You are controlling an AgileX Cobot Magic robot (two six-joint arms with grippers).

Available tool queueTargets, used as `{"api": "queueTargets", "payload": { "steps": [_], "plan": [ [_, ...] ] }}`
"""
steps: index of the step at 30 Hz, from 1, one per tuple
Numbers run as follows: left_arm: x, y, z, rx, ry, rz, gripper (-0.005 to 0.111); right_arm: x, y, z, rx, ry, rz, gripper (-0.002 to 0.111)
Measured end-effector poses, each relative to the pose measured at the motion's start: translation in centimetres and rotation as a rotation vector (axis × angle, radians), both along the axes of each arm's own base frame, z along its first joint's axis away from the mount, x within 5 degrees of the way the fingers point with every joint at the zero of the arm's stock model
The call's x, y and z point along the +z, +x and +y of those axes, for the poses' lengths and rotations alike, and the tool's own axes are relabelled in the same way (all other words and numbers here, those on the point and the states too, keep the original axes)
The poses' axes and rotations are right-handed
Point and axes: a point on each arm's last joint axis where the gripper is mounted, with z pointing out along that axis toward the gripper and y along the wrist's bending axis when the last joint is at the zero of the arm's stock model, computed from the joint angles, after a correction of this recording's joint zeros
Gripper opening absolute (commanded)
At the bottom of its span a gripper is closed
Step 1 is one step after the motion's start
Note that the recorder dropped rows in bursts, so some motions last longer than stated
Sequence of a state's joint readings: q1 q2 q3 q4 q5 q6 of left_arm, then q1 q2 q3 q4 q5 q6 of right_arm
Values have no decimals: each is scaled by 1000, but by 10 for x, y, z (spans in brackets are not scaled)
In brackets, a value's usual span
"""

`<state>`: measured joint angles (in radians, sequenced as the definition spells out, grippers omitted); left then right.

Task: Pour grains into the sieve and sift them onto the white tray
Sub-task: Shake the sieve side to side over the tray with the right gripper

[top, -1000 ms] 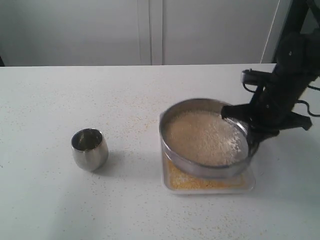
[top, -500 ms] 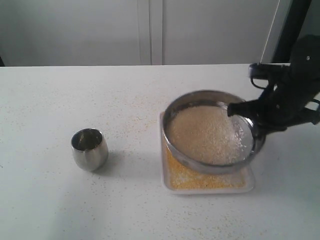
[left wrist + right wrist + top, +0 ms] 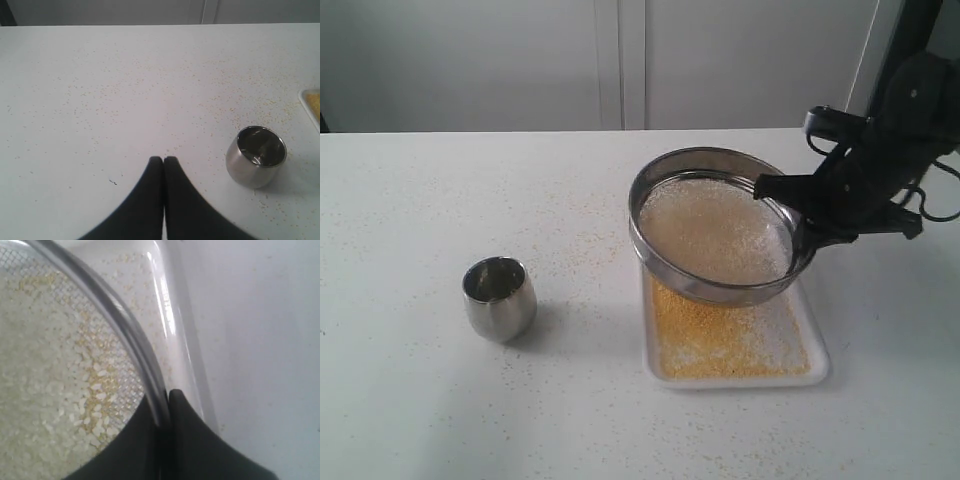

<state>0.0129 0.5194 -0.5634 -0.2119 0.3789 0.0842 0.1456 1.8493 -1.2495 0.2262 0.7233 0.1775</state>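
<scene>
My right gripper (image 3: 802,232) is clamped on the sieve (image 3: 720,292) at its right-hand rim. In the right wrist view the two dark fingers (image 3: 192,440) pinch the steel wall (image 3: 115,315) between them, one inside the ring and one outside.

The sieve sits over the far part of the tray (image 3: 820,345), its far edge overhanging the tray's far rim. It looks slightly tilted. I cannot tell whether its underside touches the tray.

Grains (image 3: 710,230) cover most of the mesh in a pale, whitish layer. Up close by the rim (image 3: 95,390) I see coarse pale grains with some fine yellow ones mixed in, and the mesh shows through where the layer thins.

The near half of the tray lies uncovered, spread with fine golden-yellow bits and a paler patch toward the right. In the right wrist view the tray's glossy rim (image 3: 170,315) runs just outside the sieve wall.

My left gripper (image 3: 163,162) hangs over the bare table (image 3: 75,75) with its fingers pressed together and nothing between them. It does not show in the exterior view.

The cup (image 3: 500,298) stands upright on the table, well to the left of the tray and clear of both arms. The left wrist view shows it (image 3: 256,156) near the closed fingertips but apart from them. Stray yellow specks dot the table around the cup and the tray.
</scene>
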Motion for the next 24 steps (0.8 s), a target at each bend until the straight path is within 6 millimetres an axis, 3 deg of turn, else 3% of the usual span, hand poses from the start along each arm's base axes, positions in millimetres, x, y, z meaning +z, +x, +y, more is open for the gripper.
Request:
{"api": "queueTargets", "payload": {
  "steps": [2,6,9,11,12,13,15,16,17,19,22,24],
  "plan": [
    [0,0,0,0,0,0,0,-3,-1,-1,40,-15,92,0],
    [0,0,0,0,0,0,0,-6,-37,-5,144,-113,119,0],
    [0,0,0,0,0,0,0,1,-23,2,84,-67,-41,0],
    [0,0,0,0,0,0,0,4,-2,2,37,-44,0,0],
    [0,0,0,0,0,0,0,5,-2,0,52,-62,28,0],
    [0,0,0,0,0,0,0,5,-16,-6,109,-145,99,0],
    [0,0,0,0,0,0,0,9,-35,-7,172,-211,79,0],
    [0,0,0,0,0,0,0,12,-32,-6,159,-203,25,0],
    [0,0,0,0,0,0,0,15,-14,0,109,-163,-68,0],
    [0,0,0,0,0,0,0,14,6,6,74,-142,-3,0],
    [0,0,0,0,0,0,0,5,-23,-2,146,-221,168,0],
    [0,0,0,0,0,0,0,9,-22,-1,132,-193,43,0]
  ]
}}
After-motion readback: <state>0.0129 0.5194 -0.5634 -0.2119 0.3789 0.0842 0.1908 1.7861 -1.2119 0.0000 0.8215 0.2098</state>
